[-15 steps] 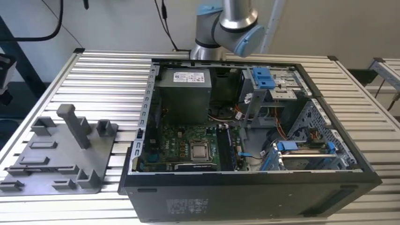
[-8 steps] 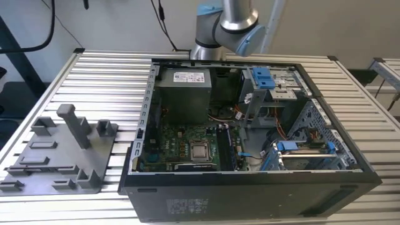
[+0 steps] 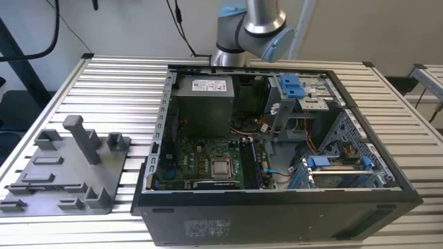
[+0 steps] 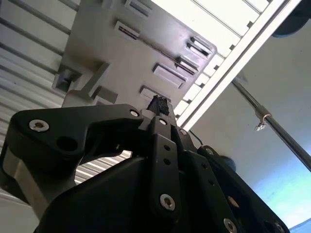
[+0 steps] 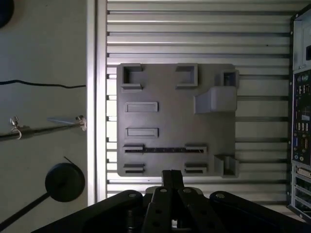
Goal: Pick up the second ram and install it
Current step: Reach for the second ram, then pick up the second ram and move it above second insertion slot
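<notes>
gripper (image 5: 172,174), fingers together, hangs above the grey tray (image 5: 170,119) where the second ram (image 5: 163,150) sits; in the exterior view, tray at nine o'clock of the computer (image 3: 277,212)

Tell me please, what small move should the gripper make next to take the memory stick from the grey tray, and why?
Probably lower the gripper toward the middle of the stick. In the first wrist view the stick stands on edge in its slot on the tray, and the gripper hangs above, not touching it.
</notes>
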Motion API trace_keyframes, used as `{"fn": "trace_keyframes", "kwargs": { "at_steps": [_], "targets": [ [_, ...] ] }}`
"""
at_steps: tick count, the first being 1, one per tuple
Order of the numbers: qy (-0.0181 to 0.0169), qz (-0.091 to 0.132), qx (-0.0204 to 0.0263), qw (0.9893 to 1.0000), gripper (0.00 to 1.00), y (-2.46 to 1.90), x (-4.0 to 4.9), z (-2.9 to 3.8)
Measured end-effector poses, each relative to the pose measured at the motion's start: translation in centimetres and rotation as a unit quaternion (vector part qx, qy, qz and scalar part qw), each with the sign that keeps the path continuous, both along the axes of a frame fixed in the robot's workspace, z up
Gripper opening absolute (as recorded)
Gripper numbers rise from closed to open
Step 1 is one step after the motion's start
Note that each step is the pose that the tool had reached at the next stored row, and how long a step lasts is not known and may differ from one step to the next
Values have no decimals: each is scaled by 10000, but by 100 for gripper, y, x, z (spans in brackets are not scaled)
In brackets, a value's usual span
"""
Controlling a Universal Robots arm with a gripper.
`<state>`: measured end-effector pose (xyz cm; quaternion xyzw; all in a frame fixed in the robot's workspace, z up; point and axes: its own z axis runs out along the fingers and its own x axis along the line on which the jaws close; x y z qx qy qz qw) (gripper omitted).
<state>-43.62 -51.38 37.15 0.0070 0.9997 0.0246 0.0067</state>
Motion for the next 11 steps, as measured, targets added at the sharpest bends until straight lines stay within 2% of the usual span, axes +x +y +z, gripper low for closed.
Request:
{"fn": "trace_keyframes", "kwargs": {
  "at_steps": [11],
  "targets": [
    [23,1,0,10000,11,0,0,-1]
  ]
}}
